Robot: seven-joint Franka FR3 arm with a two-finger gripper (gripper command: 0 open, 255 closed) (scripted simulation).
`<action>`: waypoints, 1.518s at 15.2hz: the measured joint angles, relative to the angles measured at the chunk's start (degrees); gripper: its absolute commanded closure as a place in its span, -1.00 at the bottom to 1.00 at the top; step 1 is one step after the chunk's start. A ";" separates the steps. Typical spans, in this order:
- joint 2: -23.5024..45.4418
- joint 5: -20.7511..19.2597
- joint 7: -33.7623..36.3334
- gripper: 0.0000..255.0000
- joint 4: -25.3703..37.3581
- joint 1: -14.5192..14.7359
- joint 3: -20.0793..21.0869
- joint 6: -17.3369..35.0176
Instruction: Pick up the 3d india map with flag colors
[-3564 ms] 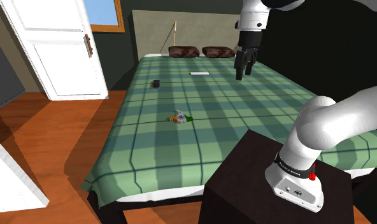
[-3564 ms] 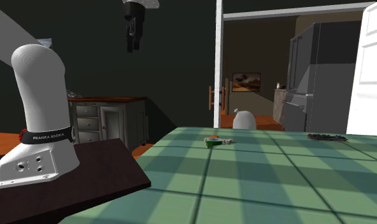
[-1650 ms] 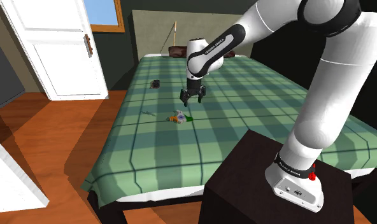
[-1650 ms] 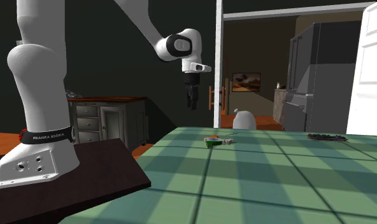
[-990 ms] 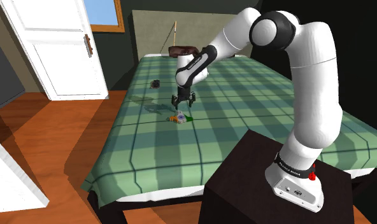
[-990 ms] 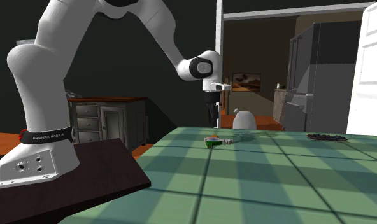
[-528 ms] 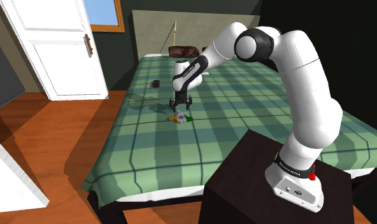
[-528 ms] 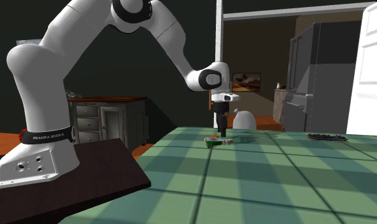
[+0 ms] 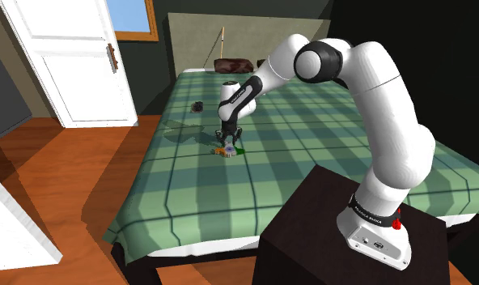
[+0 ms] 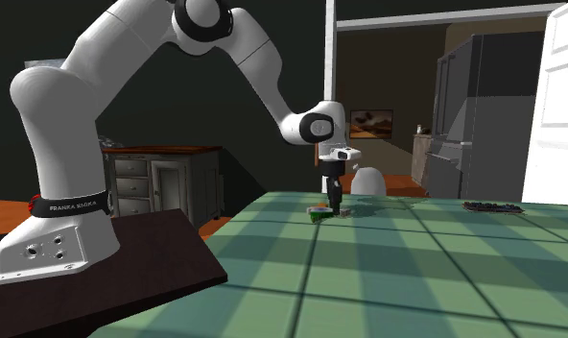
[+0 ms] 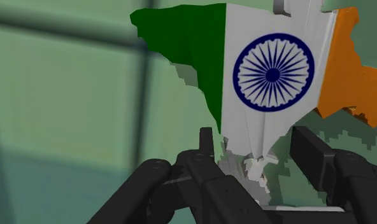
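Here, tool (image 11: pixel 256 139) spread wide astride India map (image 11: pixel 270 70) tip, on green plaid bedspread (image 9: pixel 294 154), small dark object (image 9: pixel 197 106) well apart

Map (image 9: pixel 227 151) (image 10: pixel 319 212) (image 11: pixel 270 83) flat on bed (image 9: pixel 311 150), toward its side at shoulder view's left. Gripper (image 9: pixel 227 144) (image 10: pixel 336 206) (image 11: pixel 254 137) just above, map's narrow tip between fingers (image 11: pixel 314 153). Small object (image 9: pixel 197 106) beyond map; pillow (image 9: pixel 234 65) farther, by headboard (image 9: pixel 246 32).

Bedspread (image 9: pixel 311 138): matt checked cloth. Floor (image 9: pixel 68 186): polished wood. India map (image 11: pixel 270 70): smooth, matt. Arm (image 9: pixel 396 113): glossy white shell.
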 measured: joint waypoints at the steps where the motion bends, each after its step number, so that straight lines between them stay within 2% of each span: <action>1: 0.17 -0.01 -0.03 1.00 -0.04 -0.09 -0.07 -0.13; 10: -0.30 -0.04 -0.03 1.00 -0.40 -0.13 -0.15 -0.50; 23: -7.09 -0.05 -0.29 1.00 -0.82 -0.10 -0.20 -6.97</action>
